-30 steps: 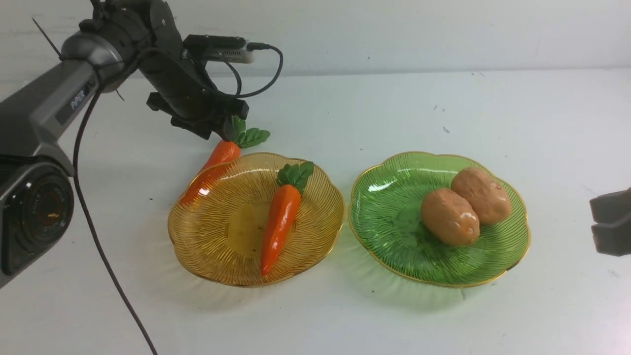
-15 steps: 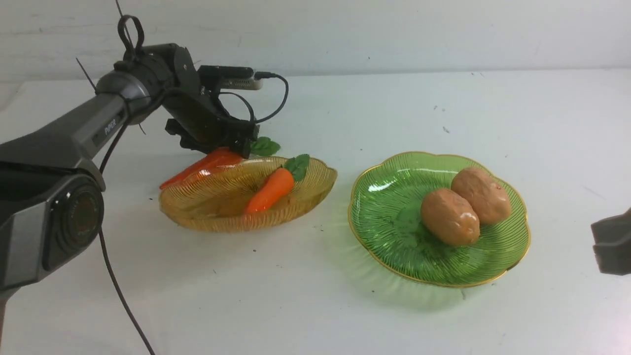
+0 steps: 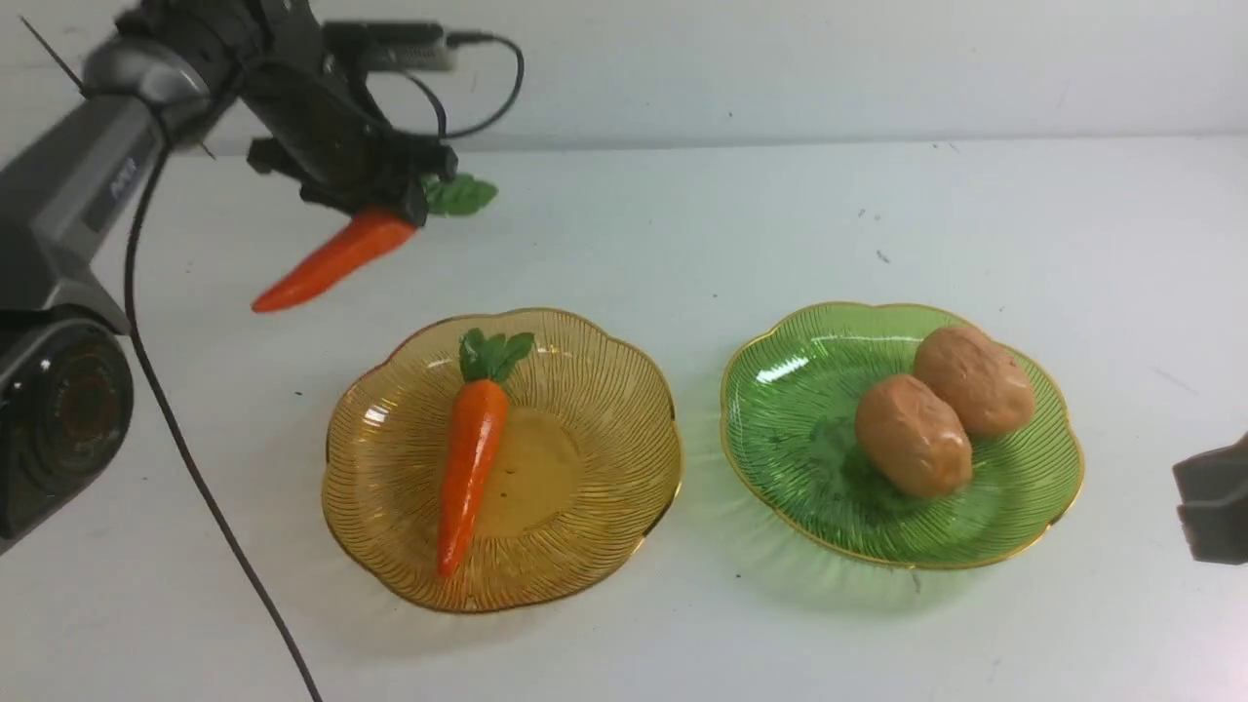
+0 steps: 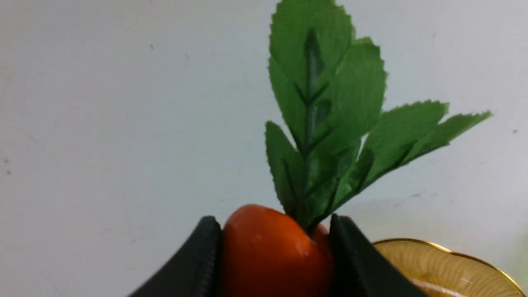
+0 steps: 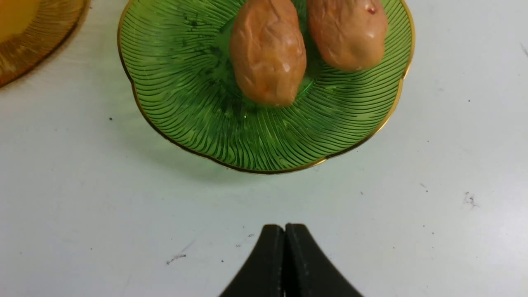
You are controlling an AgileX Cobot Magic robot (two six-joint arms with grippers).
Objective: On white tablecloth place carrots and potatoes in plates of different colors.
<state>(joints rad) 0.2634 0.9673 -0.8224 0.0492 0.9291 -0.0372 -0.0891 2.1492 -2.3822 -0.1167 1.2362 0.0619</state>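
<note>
White lettering on the left arm [image 3: 122, 175], too blurred to read. Left hand [image 3: 390, 200] up behind the amber plate [image 3: 604, 429], clamped on one carrot [image 3: 336, 255] at its thick end, tip slanting down, clear of the cloth [image 3: 682, 224]. Second carrot [image 3: 470, 448] lying in the amber plate. Both potatoes [image 3: 913, 434] close together, in the green plate [image 3: 809, 468]. Narrow gap between plates. Right hand [image 3: 1209, 497] at the right margin, fingers pressed together, empty, apart from the green plate. Black cable [image 3: 185, 458] hanging over the desk [image 3: 624, 653] on the left. Open cloth behind and before the plates.
</note>
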